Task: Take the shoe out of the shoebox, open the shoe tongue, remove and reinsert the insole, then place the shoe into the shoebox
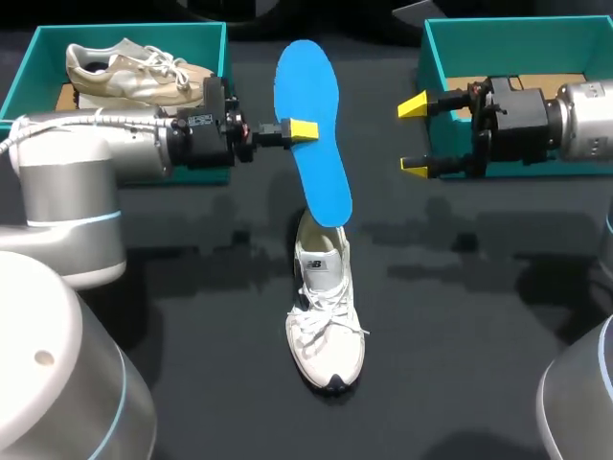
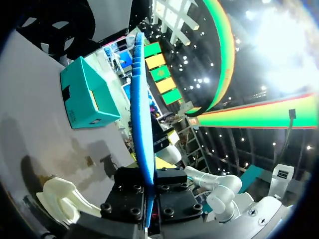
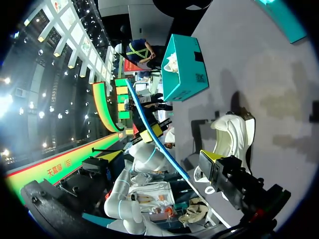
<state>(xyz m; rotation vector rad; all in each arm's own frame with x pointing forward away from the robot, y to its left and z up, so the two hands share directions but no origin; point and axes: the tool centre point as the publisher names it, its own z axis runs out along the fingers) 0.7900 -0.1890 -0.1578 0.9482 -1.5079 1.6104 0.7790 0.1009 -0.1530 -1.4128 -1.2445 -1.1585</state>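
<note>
My left gripper (image 1: pixel 299 130) is shut on the edge of a blue insole (image 1: pixel 311 125), holding it up above the table. The insole's lower end hangs over the heel opening of a white shoe (image 1: pixel 324 316) that stands on the dark table. In the left wrist view the insole (image 2: pixel 142 114) runs edge-on out from between the fingers, with the shoe (image 2: pixel 62 199) below and to one side. My right gripper (image 1: pixel 414 138) is open to the right of the insole, apart from it and holding nothing. The right wrist view shows the insole (image 3: pixel 154 134) and shoe (image 3: pixel 234 134) ahead of that gripper (image 3: pixel 209 174).
A teal shoebox (image 1: pixel 29 57) at the back left holds a second, beige shoe (image 1: pixel 134 72). Another teal shoebox (image 1: pixel 508 43) stands at the back right, behind my right wrist. Bare dark table lies on both sides of the white shoe.
</note>
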